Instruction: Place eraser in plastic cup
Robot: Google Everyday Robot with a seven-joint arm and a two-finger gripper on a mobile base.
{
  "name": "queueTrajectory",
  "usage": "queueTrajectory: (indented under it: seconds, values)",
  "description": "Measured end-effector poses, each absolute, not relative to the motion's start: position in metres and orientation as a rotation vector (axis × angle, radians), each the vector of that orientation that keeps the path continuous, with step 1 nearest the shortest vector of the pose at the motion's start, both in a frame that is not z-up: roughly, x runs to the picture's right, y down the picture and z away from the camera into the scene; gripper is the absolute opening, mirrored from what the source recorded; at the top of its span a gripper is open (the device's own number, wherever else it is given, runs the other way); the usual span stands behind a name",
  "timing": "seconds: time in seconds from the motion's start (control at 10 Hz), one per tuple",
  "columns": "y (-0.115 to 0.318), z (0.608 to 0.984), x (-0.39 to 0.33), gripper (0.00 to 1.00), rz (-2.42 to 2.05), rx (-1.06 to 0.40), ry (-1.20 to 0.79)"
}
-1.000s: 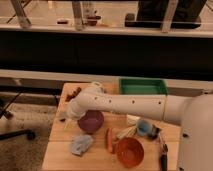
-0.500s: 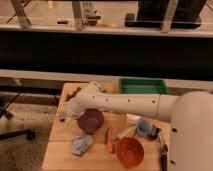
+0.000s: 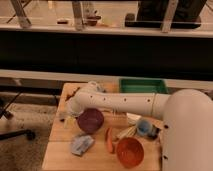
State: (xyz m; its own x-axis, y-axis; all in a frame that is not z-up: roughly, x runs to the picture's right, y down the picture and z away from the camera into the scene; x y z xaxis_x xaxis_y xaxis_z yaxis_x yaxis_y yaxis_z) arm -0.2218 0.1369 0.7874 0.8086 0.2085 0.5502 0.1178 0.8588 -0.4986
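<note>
The eraser (image 3: 161, 138) is taken to be the dark bar at the near right of the table (image 3: 57, 150), just beside the blue plastic cup (image 3: 144, 127), though it is only partly made out against the robot's body. The gripper (image 3: 65, 116) is held open and empty at the far left edge, well apart from it. A wrong pick is risked, since 1 purple bowl (image 3: 90, 120), 1 blue-grey cloth (image 3: 81, 144) and 1 orange bowl (image 3: 130, 151) lie between, and the cup could be tipped by the sweeping arm.
</note>
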Motion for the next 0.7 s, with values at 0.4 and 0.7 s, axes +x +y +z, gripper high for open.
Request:
queueTrajectory:
  seconds: [0.4, 0.7]
  values:
    - [0.137, 0.805, -0.231, 0.8, 0.045, -0.548, -0.623]
    - [0.138, 0.819, -0.235, 0.8, 0.046, -0.548, -0.599]
